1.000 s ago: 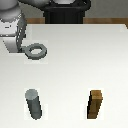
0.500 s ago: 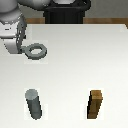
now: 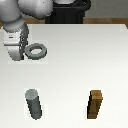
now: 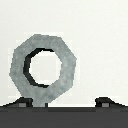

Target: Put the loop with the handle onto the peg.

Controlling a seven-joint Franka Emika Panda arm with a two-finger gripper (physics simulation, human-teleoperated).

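The loop with the handle [image 3: 36, 51] is a flat grey-green ring lying on the white table at the back, toward the exterior view's left. My gripper [image 3: 19, 54] stands right beside it, on the side where its handle is. In the wrist view the ring [image 4: 44, 67] fills the middle, and its stubby handle points down between my fingertips [image 4: 22, 101], nearer to one of them. The jaws stand wide apart and grip nothing. The peg [image 3: 34, 104] is an upright dark grey cylinder at the front, toward the exterior view's left, well apart from the ring.
A brown wooden block [image 3: 96, 105] stands upright at the front, toward the exterior view's right. The robot's dark base [image 3: 67, 12] sits behind the table's back edge. The table [image 3: 75, 65] is white.
My gripper has come a little lower and closer to the ring's handle. The ring, the peg and the block have not moved.
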